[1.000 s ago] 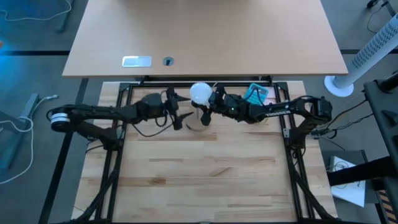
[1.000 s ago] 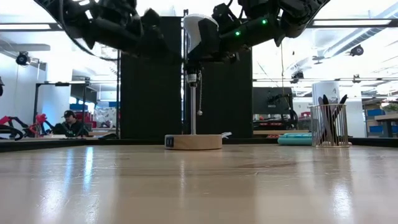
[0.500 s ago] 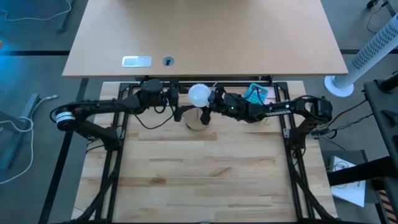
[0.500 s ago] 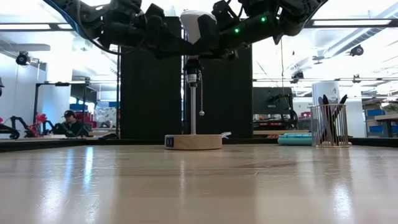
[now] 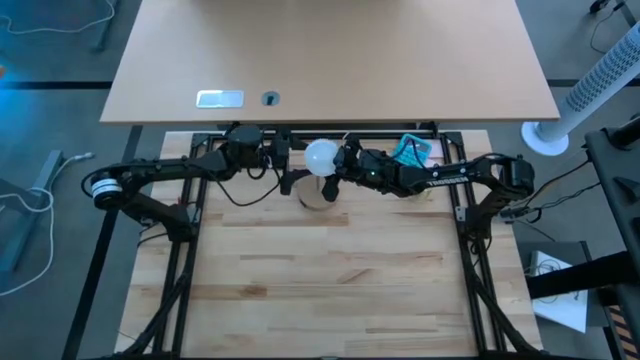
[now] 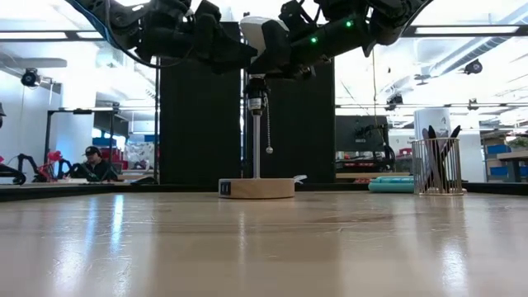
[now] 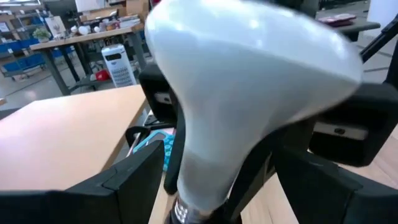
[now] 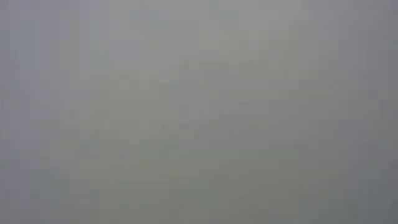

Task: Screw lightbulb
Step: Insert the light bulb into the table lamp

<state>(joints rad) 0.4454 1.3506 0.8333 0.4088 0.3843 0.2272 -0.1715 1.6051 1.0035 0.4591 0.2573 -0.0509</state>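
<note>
The right hand (image 5: pixel 340 163) is clamped on the right side of the lightbulb (image 5: pixel 320 154), which stands upright on the socket of a lamp post (image 6: pixel 255 124) rising from a round wooden base (image 6: pixel 256 188) at the far middle of the worktop (image 5: pixel 330 280). The left hand (image 5: pixel 290 165), fingers apart, straddles the bulb's neck from the left; whether they touch it I cannot tell. A second ago the left hand sat further left and nearer, clear of the bulb; the bulb has moved slightly.
</note>
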